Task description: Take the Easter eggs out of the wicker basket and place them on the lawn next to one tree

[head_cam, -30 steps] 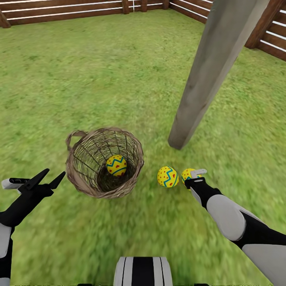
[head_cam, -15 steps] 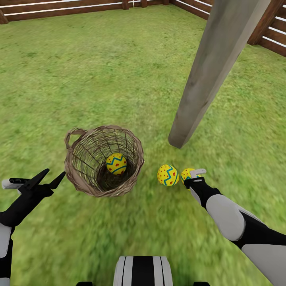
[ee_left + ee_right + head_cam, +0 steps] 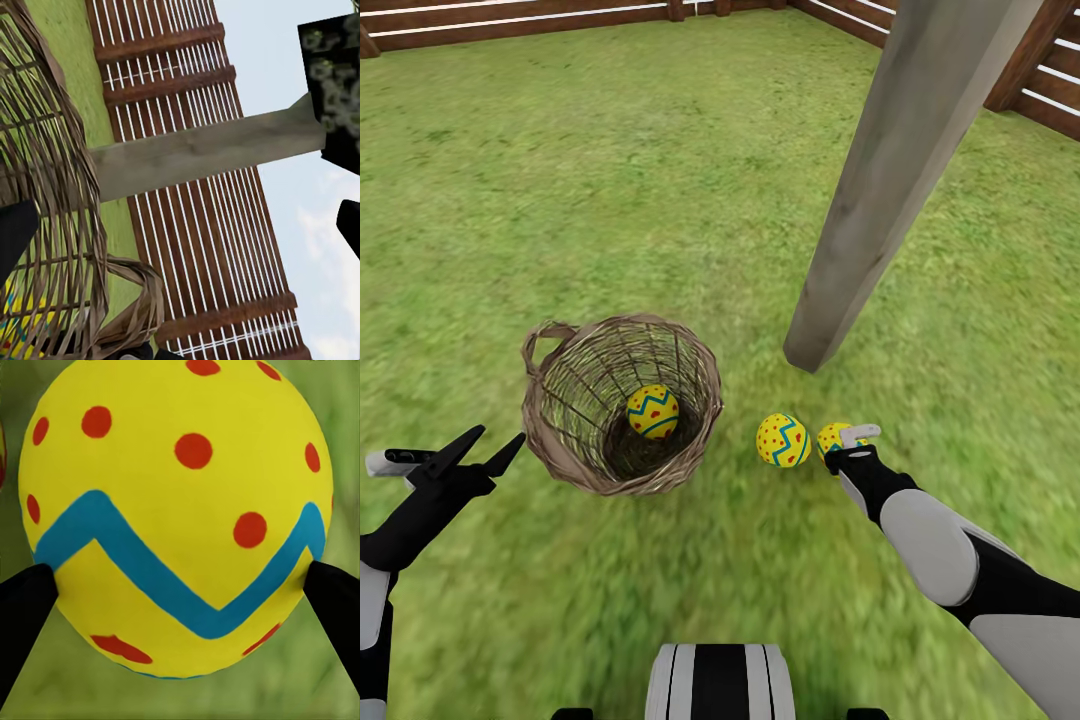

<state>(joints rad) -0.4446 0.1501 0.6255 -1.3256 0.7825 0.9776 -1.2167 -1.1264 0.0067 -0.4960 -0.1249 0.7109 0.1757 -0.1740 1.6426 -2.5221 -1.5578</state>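
The wicker basket (image 3: 565, 400) stands on the lawn (image 3: 660, 180) with one Easter egg (image 3: 653, 411) inside it. A second egg (image 3: 782, 441) lies on the grass near the foot of the tree (image 3: 860, 220). Just right of it is a third egg (image 3: 830, 438), with my right gripper (image 3: 838, 440) shut on it. In the right wrist view both dark fingertips (image 3: 26, 600) touch the sides of this egg (image 3: 180, 510). My left gripper (image 3: 501, 432) hangs open beside the basket's left side, nothing between its fingers. The left wrist view shows the basket's weave (image 3: 45, 187) close up.
The leaning grey-brown trunk (image 3: 202, 154) rises just beyond the two outer eggs. A brown slatted fence (image 3: 510, 20) runs along the back and the right side (image 3: 1050, 90). Open grass stretches behind and left of the basket.
The whole picture has slid up slightly, which is the camera moving. The arms, eggs and basket keep their places.
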